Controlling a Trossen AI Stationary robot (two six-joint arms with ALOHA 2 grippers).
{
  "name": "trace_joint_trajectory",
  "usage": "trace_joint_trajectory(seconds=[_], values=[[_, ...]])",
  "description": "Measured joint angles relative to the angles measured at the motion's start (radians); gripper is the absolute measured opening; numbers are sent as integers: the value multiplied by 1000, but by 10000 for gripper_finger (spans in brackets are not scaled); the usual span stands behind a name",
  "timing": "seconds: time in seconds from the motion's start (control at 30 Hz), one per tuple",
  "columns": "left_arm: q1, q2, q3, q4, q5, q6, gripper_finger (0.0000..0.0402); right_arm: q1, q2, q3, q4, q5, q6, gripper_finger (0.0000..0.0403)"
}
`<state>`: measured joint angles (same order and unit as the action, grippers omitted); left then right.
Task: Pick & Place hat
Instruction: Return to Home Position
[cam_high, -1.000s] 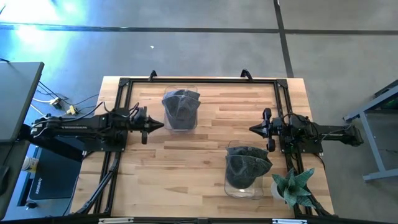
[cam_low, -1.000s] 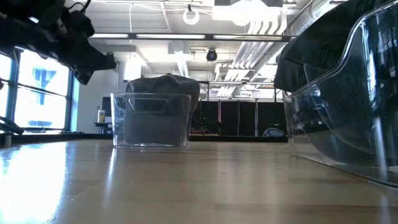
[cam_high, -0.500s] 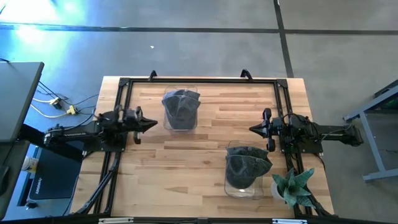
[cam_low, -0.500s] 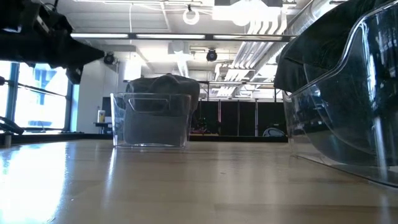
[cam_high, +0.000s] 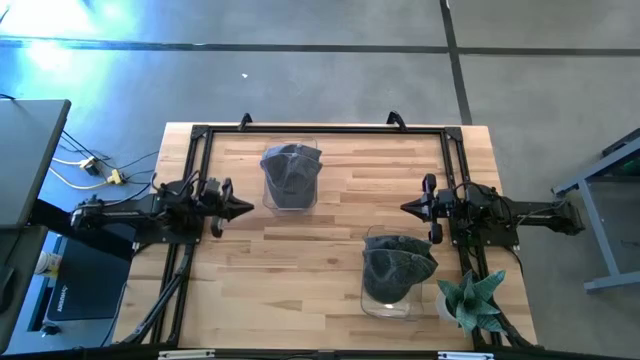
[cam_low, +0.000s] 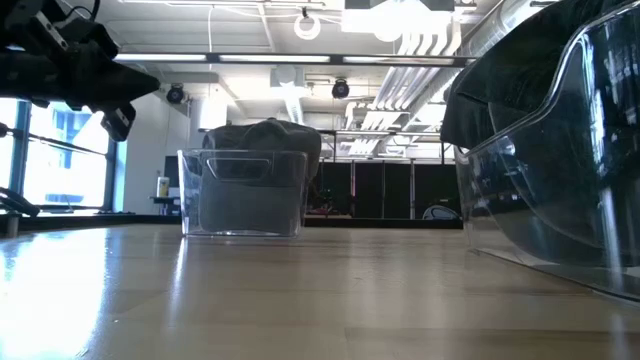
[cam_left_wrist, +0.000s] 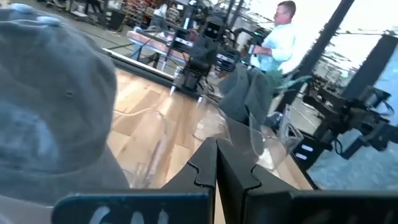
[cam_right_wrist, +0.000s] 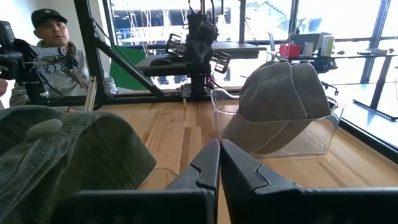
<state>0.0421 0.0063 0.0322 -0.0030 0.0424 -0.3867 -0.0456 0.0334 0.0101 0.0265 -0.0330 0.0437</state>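
Caps are stowed in two clear bins on the counter (cam_high: 330, 225).

Far bin (cam_high: 291, 205), left of centre: it holds the light caps (cam_high: 291, 172), whose fabric rises above the rim. The right wrist view shows two crowns side by side inside it.

Near bin (cam_high: 390, 305), right of centre: it holds the dark cap (cam_high: 398, 262), with fabric spilling over the rim on the right side.

Left pincer (cam_high: 244, 207): fingers pressed together, nothing between them. It hangs over the left part of the counter and points right. It is near the far bin's left wall but apart from it. The low view shows it raised well clear of the surface.

Right pincer (cam_high: 407, 208): fingers pressed together, nothing between them. It hangs over the right part of the counter and points left. It is on the far side of the near bin and apart from it. The two pincers face each other across the middle of the counter at about the same depth.

Plant (cam_high: 470, 300): at the near right corner, just beside the near bin.

Room beyond: a person (cam_right_wrist: 46, 43) shows in the right wrist view past the counter's edge. A second person (cam_left_wrist: 278, 31) stands in the background of the left wrist view.
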Motion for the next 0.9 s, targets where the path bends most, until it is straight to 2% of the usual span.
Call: trace_joint_trajectory(seconds=[0.13,0.23,0.37,0.6,0.8,0.9], values=[[-132,0,0,-2,-110,23,0,0,0,0,0,0,0,4],[-238,1,-4,15,-212,128,0,0,0,0,0,0,0,2],[-295,0,-4,23,-288,244,0,0,0,0,0,0,0,3],[-242,0,-5,18,-259,286,0,0,0,0,0,0,0,11],[-152,0,-6,6,-133,235,0,0,0,0,0,0,0,5],[-110,0,-20,14,-119,232,0,0,0,0,0,0,0,3]])
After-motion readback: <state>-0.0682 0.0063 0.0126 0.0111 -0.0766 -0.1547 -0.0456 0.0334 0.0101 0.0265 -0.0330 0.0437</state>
